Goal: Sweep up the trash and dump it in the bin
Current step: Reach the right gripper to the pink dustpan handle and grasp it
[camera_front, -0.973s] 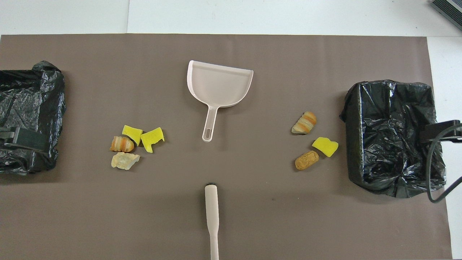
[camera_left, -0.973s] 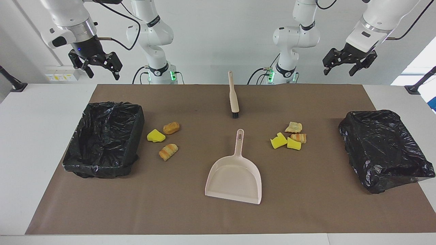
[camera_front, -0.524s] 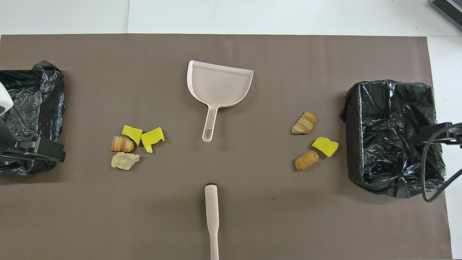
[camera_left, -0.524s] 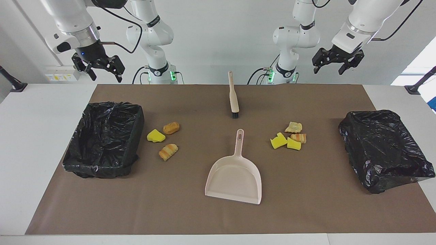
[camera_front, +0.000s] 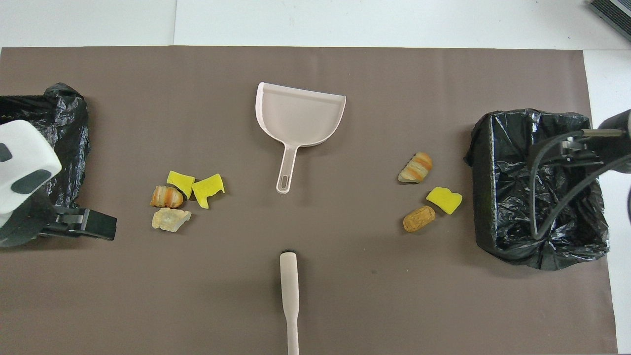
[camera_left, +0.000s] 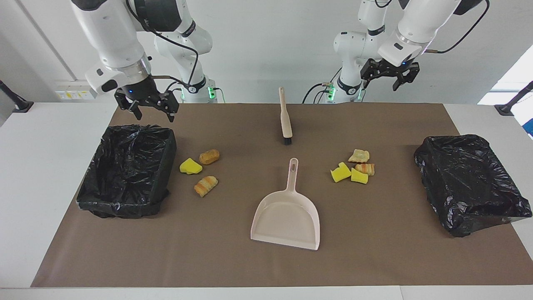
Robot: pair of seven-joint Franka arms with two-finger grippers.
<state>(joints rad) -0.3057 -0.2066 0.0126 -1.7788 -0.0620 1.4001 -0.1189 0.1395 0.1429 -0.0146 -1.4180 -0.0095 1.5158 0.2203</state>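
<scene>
High above the mat, my left gripper (camera_left: 388, 78) and right gripper (camera_left: 150, 109) hang spread, seemingly holding nothing; trash (camera_left: 199, 169) lies scattered beside both bins (camera_left: 127, 171).

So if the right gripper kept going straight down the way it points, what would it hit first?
Probably the black-lined bin beneath the open right gripper; depth is unclear.

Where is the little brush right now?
The brush lies on the brown mat midway along the table, nearer to the robots than the dustpan. In the overhead view it is at the bottom middle, its bristle end toward the dustpan's handle.
</scene>
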